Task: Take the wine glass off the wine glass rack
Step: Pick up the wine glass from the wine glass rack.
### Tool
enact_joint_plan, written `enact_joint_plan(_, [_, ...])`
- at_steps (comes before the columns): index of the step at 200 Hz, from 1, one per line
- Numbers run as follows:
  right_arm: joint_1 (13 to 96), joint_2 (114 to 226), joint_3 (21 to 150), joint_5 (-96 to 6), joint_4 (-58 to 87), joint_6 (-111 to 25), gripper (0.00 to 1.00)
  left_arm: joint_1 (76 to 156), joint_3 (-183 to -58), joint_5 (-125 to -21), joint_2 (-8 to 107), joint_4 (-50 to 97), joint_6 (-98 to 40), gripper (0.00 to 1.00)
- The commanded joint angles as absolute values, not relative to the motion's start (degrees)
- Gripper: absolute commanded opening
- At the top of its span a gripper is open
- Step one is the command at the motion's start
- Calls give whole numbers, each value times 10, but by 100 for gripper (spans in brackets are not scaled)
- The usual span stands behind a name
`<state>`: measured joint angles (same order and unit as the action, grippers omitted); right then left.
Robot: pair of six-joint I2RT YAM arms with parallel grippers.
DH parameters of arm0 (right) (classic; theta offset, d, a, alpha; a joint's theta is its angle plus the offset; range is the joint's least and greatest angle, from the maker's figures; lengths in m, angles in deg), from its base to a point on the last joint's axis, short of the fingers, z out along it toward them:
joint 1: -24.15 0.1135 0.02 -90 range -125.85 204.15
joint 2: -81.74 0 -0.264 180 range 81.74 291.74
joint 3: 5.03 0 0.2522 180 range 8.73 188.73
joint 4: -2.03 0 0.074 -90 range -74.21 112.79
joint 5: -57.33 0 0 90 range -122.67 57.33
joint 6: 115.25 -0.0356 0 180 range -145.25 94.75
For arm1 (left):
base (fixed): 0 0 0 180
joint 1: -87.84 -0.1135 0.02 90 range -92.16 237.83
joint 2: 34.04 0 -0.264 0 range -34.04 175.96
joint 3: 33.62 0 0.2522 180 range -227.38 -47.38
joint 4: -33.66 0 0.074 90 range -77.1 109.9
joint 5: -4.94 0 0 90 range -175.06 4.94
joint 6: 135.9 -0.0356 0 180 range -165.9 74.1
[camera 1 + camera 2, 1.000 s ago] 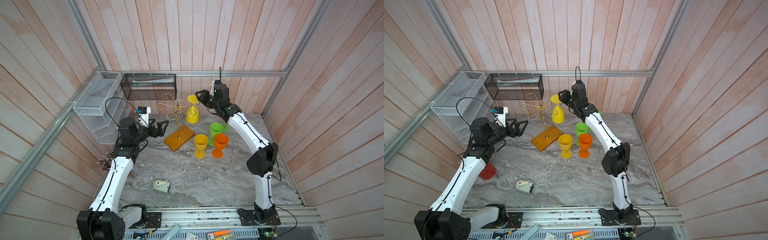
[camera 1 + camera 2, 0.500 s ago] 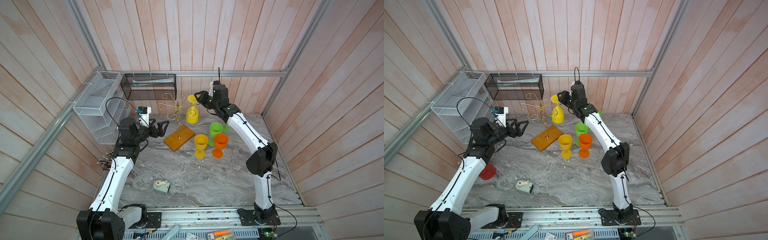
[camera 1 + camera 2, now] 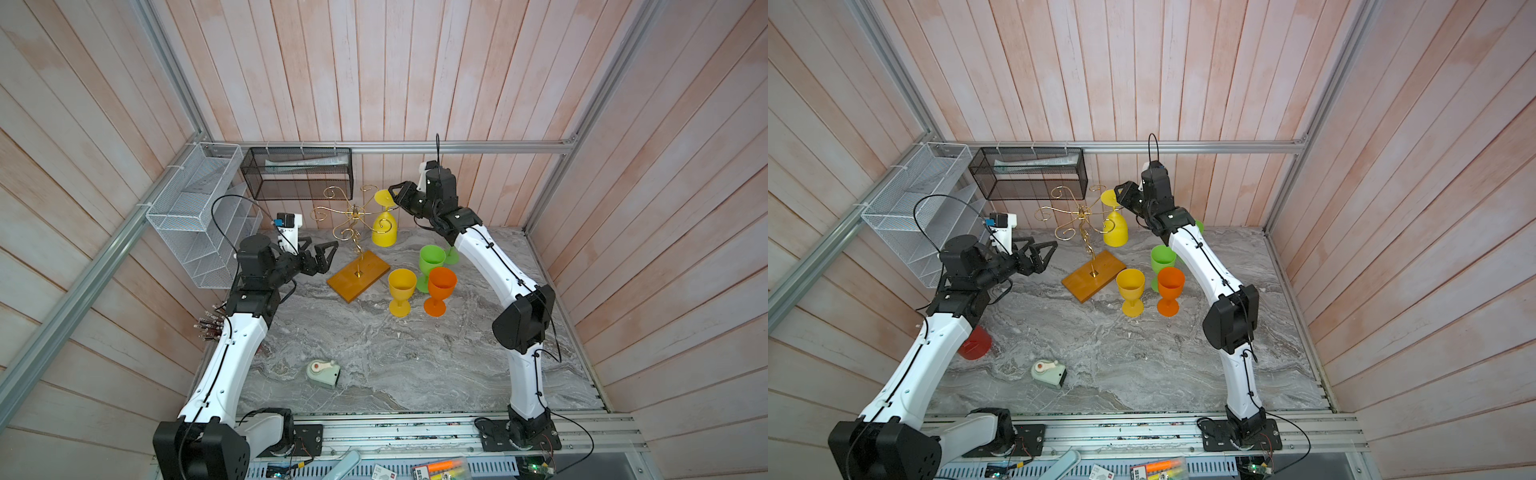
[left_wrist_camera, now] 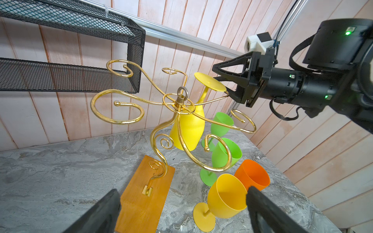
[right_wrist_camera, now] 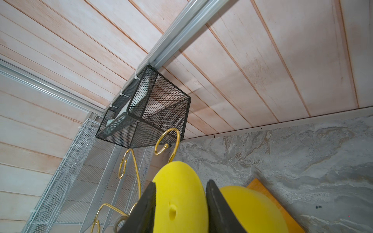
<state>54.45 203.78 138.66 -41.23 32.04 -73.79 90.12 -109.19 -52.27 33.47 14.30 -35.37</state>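
Right jaws are part open around the round foot of the yellow wine glass [image 3: 384,232], with the right gripper [image 3: 395,195] reaching in near the back edge of the tabletop [image 3: 374,353]. I see the glass hanging bowl-down from a scroll arm of the wine glass rack [image 3: 358,277]. My left gripper [image 3: 320,249] hovers just beside the rack's base, jaws spread wide.
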Motion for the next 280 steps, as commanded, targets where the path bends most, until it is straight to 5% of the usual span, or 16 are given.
enact_joint_plan(1, [552, 2033, 1416, -402, 327, -717, 40, 903, -1106, -518, 338, 139, -354, 99])
enact_joint_plan(139, [556, 2037, 1421, -420, 351, -717, 40, 903, -1107, -516, 339, 140, -352, 99])
enact_joint_plan(280, [540, 2014, 1370, -456, 319, -781, 2, 903, -1110, -515, 336, 139, -350, 99])
